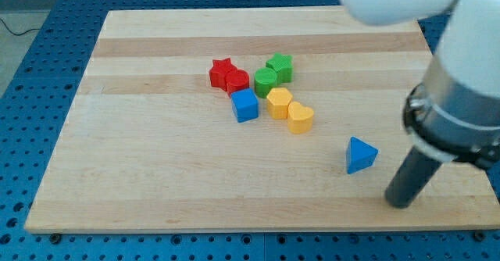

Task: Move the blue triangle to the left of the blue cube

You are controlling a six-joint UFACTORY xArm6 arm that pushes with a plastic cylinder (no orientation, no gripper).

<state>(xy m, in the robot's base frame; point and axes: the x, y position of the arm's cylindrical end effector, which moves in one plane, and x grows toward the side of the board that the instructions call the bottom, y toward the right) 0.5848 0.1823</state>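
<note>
Resting on the wooden board [141, 191] with nothing to grip, my tip [400, 202] sits just right of and below the blue triangle [360, 155], which lies well apart from the blue cube [244, 105] up to the view's left.

My tip [400, 203] low, view's bottom-right.

1. Blue blocks: 2, the blue cube [244, 105] and the blue triangle [360, 155].
2. Red blocks: 2, the red star [221, 71] and a second red block [237, 80], shape unclear.
3. Green blocks: 2, the green star [280, 66] and the green cylinder [265, 80].
4. Yellow blocks: 2, the yellow hexagon [278, 101] and the yellow heart [300, 117].
5. Blocks total: 8.
6. Wooden board [156, 175]: 1.
</note>
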